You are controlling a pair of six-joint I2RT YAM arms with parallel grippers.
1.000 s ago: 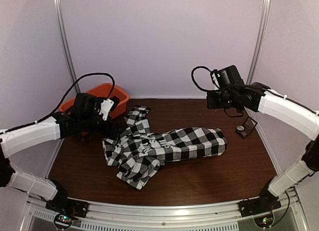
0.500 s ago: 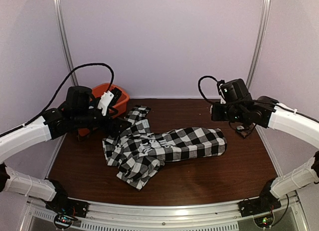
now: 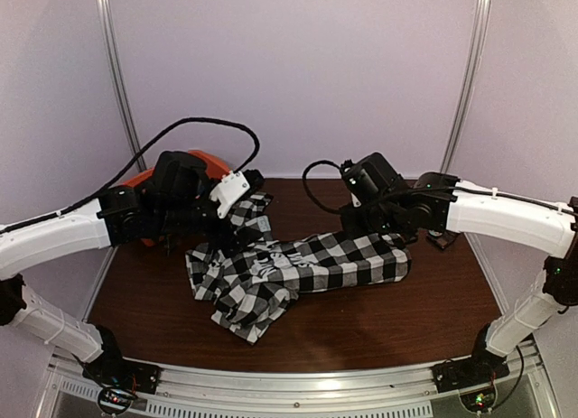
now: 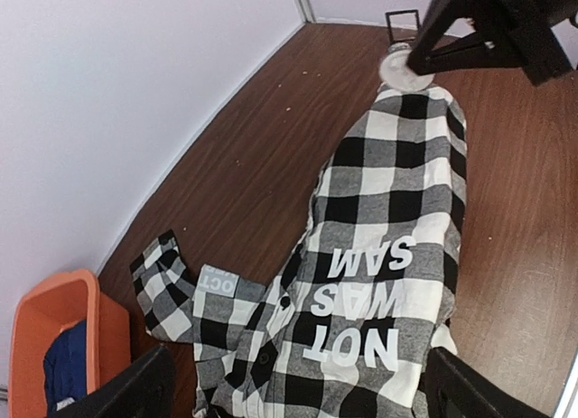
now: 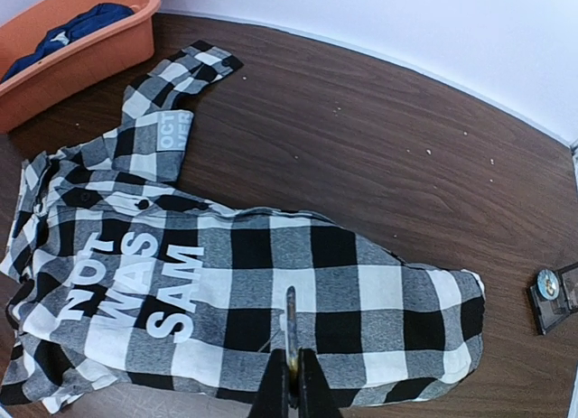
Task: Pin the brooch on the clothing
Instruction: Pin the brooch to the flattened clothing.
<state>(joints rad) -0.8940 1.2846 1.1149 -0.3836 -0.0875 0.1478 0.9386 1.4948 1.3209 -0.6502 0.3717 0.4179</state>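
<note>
Now the right end effector (image 5: 289,375) is pinching a round silver brooch (image 4: 404,68) above the mid-frame black-and-white checked shirt (image 3: 307,264); the gaping left end effector (image 4: 302,391) should probably be flattening it.

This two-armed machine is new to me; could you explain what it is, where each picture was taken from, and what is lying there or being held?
These are two robot arms bolted at a table's near edge. The wide picture looks down from above and behind: the left arm on the left, the right arm on the right. The other two come from a camera on each wrist, looking past that arm's own fingers. A black-and-white checked shirt with white lettering lies on the table. At the far left stands an orange tub holding a blue garment; near the right edge, a small dark box. The left gripper is wide open and empty, over the shirt. The right gripper is shut on a round brooch, over the shirt's other end.
</note>
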